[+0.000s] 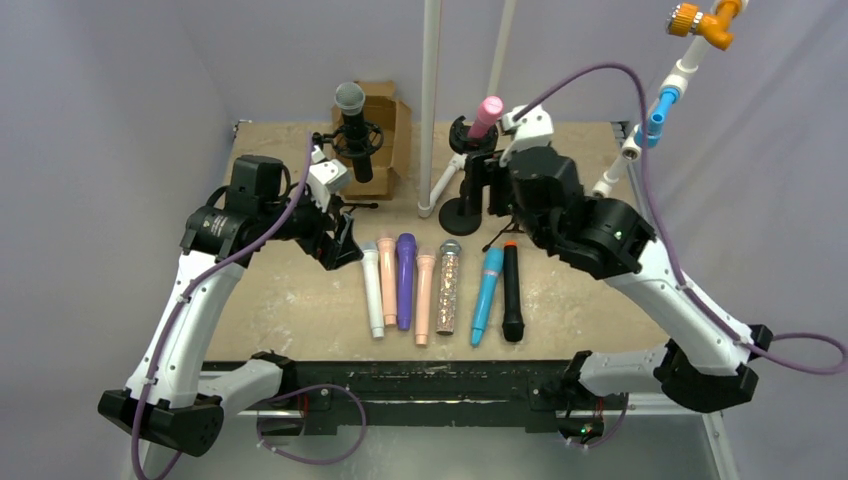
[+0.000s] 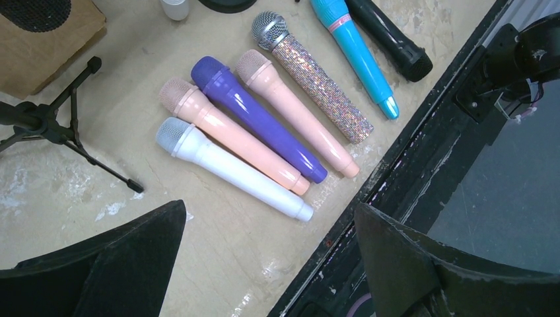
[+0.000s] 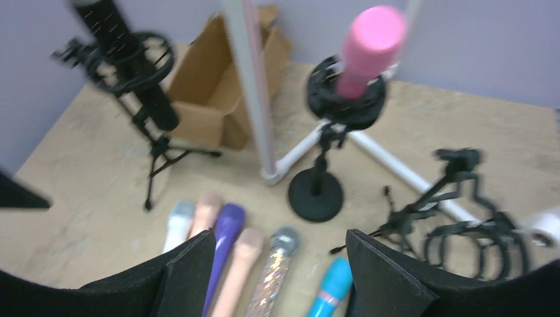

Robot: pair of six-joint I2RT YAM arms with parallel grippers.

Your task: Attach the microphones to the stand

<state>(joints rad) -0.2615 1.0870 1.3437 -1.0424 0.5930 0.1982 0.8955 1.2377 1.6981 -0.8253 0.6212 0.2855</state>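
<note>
Right pincer (image 3: 280,239) hangs with jaws well apart, gripping nothing. Ahead of it and lower, the pink microphone (image 3: 370,43) stands in the clip of the round-based stand (image 3: 315,195). Left pincer (image 2: 269,210) gapes fully wide, likewise empty, above the table (image 2: 79,178). Just beyond it lie the white microphone (image 2: 231,168), peach microphone (image 2: 231,135), purple microphone (image 2: 257,119), second peach microphone (image 2: 297,112) and glitter microphone (image 2: 320,82), side by side.

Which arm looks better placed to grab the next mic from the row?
Probably left. The left gripper is open and hovers beside the white microphone at the row's end; the right gripper is farther off, by the stand holding the pink microphone.
</note>
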